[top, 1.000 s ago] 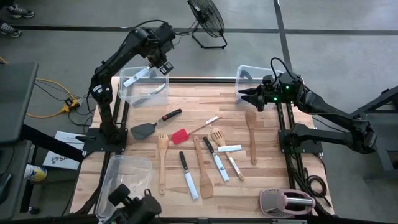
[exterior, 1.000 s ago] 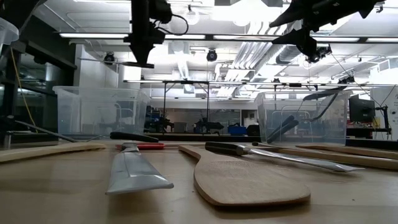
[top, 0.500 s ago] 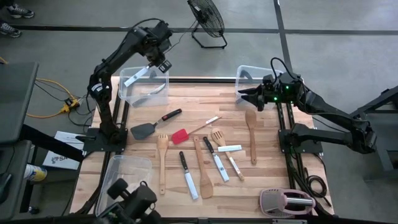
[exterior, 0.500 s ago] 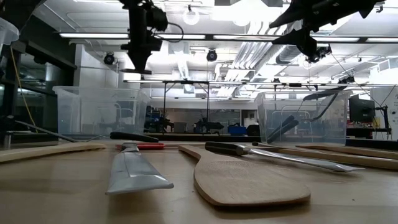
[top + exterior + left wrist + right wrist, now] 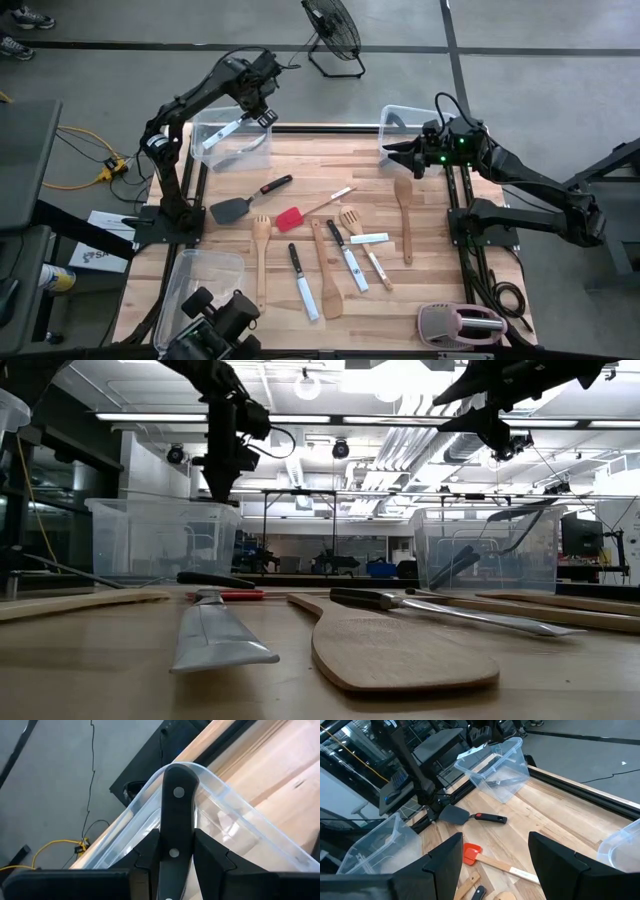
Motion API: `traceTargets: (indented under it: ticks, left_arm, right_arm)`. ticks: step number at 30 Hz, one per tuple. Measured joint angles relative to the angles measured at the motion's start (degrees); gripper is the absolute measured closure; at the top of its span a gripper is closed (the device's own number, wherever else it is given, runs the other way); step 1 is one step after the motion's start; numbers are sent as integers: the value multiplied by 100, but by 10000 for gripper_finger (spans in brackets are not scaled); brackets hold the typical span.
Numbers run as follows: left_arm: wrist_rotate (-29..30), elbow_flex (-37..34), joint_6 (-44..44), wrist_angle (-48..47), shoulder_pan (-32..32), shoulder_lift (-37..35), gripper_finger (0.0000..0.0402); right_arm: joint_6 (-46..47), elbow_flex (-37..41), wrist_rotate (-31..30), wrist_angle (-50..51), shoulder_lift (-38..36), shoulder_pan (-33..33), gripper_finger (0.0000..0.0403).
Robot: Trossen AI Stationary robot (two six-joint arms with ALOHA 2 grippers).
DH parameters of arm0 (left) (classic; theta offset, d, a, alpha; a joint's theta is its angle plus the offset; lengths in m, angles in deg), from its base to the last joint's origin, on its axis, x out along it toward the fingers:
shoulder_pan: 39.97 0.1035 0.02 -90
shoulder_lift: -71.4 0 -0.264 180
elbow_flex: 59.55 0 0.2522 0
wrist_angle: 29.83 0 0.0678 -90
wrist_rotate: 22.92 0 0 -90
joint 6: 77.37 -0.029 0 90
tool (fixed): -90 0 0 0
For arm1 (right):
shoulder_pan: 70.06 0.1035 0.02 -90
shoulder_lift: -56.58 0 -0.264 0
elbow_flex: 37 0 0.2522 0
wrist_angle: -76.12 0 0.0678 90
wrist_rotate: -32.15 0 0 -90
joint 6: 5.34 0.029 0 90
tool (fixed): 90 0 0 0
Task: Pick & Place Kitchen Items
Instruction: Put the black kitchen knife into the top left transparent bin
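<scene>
- High view puts your left gripper (image 5: 262,112) at the upper left of the frame, over the clear bin (image 5: 204,150) at the far-left corner of the tabletop (image 5: 440,270). Its fingers are clenched on a black-handled knife (image 5: 228,131), whose white blade slants down toward the bin.
- Left wrist view shows the knife handle (image 5: 175,820) pinched between both fingers (image 5: 210,857), with the bin rim just beyond the handle's end.
- Watch the release: the knife hangs tilted near the rim, so if you let go from here the blade could catch the wall and tip out onto the tabletop, or skid over the edge to the floor.
- Lowering further without centring risks the blade tip pushing the light bin along.
- A utensil (image 5: 250,148) already lies inside the bin; the knife may land across it and prop up against the wall.
- Your right gripper (image 5: 402,157) waits at the upper right of the frame, beside the second clear bin (image 5: 392,118), its fingers released and holding nothing.
- Remaining knives, wooden spoons and the red spatula (image 5: 289,219) lie mid-frame on the tabletop, well apart from both arms.
</scene>
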Motion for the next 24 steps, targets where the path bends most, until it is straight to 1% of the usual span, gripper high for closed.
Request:
traceTargets:
  ticks: [3,6,9,16,24]
  left_arm:
    - [200,-136,-6,14,-2,0,316]
    - [223,-211,-60,26,0,-8,316]
    - [64,-273,-277,152,40,-81,316]
    - [-208,-466,-385,287,173,-114,316]
    - [-222,-605,-604,619,204,-107,316]
  right_arm:
    - [2,0,0,91,-2,0,186]
    - [3,0,2,166,0,0,186]
    - [11,0,1,167,0,0,186]
    - [9,0,0,166,0,0,186]
    - [8,-2,-11,167,0,0,186]
